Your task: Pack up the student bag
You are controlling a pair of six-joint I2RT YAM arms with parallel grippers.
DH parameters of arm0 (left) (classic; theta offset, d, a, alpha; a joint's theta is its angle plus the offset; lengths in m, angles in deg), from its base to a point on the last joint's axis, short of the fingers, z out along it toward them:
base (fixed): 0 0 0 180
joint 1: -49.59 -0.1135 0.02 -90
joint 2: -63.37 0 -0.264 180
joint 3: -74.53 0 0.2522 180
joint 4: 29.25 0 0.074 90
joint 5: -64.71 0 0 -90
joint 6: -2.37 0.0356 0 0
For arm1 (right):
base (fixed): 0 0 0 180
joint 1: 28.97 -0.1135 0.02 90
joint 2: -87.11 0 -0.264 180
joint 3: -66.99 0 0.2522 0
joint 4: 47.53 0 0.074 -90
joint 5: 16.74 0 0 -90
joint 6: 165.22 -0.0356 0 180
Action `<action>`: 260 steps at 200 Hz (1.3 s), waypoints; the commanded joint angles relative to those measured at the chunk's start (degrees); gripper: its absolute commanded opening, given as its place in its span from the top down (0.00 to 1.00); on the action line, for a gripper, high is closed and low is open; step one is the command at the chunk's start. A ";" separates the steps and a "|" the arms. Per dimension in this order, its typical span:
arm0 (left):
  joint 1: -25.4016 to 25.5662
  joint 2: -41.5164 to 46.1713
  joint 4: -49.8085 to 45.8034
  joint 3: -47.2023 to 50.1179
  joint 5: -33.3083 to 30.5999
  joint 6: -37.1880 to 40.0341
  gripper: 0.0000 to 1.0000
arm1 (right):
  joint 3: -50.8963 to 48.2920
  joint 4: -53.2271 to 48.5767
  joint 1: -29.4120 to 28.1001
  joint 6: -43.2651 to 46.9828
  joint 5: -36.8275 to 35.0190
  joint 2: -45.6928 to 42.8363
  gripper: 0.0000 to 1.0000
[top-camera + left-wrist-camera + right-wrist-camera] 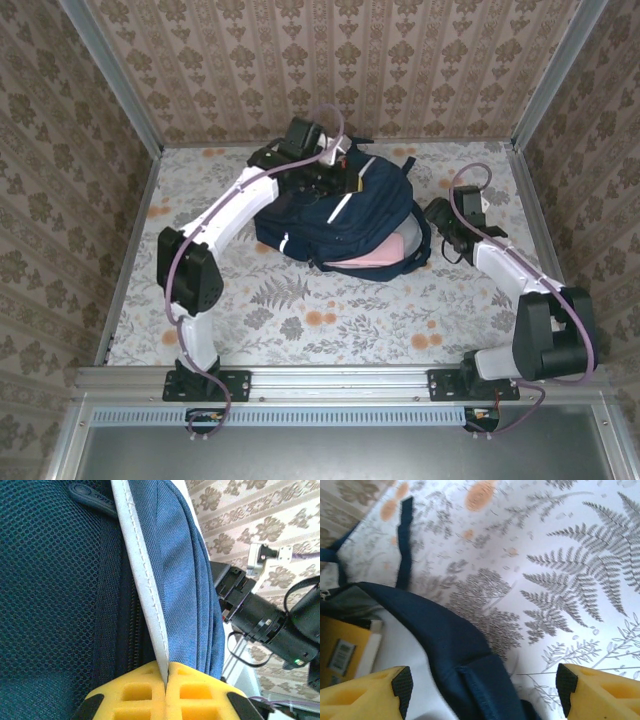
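The student bag (pixel 345 215), navy with a white stripe, lies on its side mid-table with its mouth toward the near right. My left gripper (pixel 318 172) is at the bag's far top. In the left wrist view the left gripper (pixel 166 672) is shut, its yellow fingers pinching the bag's white stripe (pixel 142 575) beside the blue fabric (pixel 175 555) and a zip. My right gripper (pixel 442 225) is at the bag's right side. The right gripper (pixel 485 690) is open, with the bag's navy rim (pixel 445 640) lying between its spread fingertips, untouched by either pad.
Something pink (pixel 385 255) shows in the bag's mouth, and a yellow book (pixel 340 650) lies inside it. A dark strap (pixel 405 540) trails over the floral tabletop (pixel 570 580). Metal rails and patterned walls close in the table. Bare tabletop lies in front of the bag (pixel 300 320).
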 commanded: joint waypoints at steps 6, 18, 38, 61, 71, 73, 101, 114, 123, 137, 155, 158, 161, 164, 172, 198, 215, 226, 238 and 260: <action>2.50 -4.13 -2.15 -2.96 -1.51 4.08 0.94 | 1.24 -0.89 0.82 3.20 8.96 5.00 0.22; 3.39 -6.31 -4.55 -4.21 -3.01 5.74 0.92 | 1.77 -1.15 0.93 3.56 10.82 6.35 0.22; 4.56 -8.93 -6.39 -4.16 -4.40 6.65 0.86 | 1.02 -0.93 1.07 3.49 11.58 6.38 0.23; 5.16 -8.52 -4.48 -1.08 -3.17 5.43 0.81 | -0.65 -0.33 1.63 3.05 10.91 4.49 0.23; 4.99 -7.13 -4.02 0.14 -3.78 5.23 0.68 | -1.14 0.14 1.73 3.04 11.21 4.03 0.23; 4.91 -6.71 -4.00 0.51 -3.91 5.31 0.66 | -1.23 0.25 1.73 3.04 11.34 4.04 0.23; 2.78 1.96 -2.41 6.29 -7.73 5.33 0.40 | -2.33 2.04 0.99 2.87 14.96 6.09 0.31; 1.32 7.24 -1.76 9.99 -9.24 5.21 0.37 | -3.51 2.63 0.39 2.40 15.52 6.69 0.38; -0.26 11.16 -0.95 13.27 -10.35 4.43 0.36 | -4.67 3.14 -0.22 2.13 15.66 6.47 0.44; -3.32 17.63 1.29 19.65 -11.49 2.69 0.36 | -6.64 3.60 -1.34 1.64 15.93 5.38 0.51; -7.78 25.44 2.64 27.36 -14.77 0.43 0.38 | -8.75 3.86 -4.29 1.14 17.33 3.49 0.59; -8.56 26.72 2.71 28.64 -15.37 0.15 0.39 | -8.99 3.87 -4.98 1.19 17.73 3.21 0.60; -9.24 27.67 2.81 29.74 -16.10 -0.16 0.40 | -9.19 3.89 -5.67 1.24 18.14 2.94 0.62; -9.93 28.85 2.96 30.92 -16.69 -0.52 0.40 | -9.31 3.86 -6.42 1.35 18.59 2.74 0.63; -12.68 32.04 3.48 33.72 -17.29 -1.34 0.40 | -9.35 3.30 -8.87 1.86 19.85 2.37 0.65; -18.79 39.35 5.49 41.65 -16.80 -3.72 0.39 | -8.61 0.70 -18.96 3.23 22.08 1.24 0.67; -20.14 41.24 3.97 42.65 -17.29 -1.70 0.34 | -8.14 1.01 -25.16 3.41 23.94 0.46 0.67; -20.33 41.55 1.36 42.12 -18.93 0.16 0.30 | -6.84 0.03 -28.97 4.91 24.29 0.08 0.66; -20.58 41.50 -1.88 41.52 -22.91 0.58 0.28 | -4.57 -2.64 -31.43 7.48 24.48 0.10 0.61; -21.75 40.26 -9.61 39.81 -33.52 -0.69 0.24 | -1.81 -9.63 -32.81 11.20 20.79 -2.29 0.43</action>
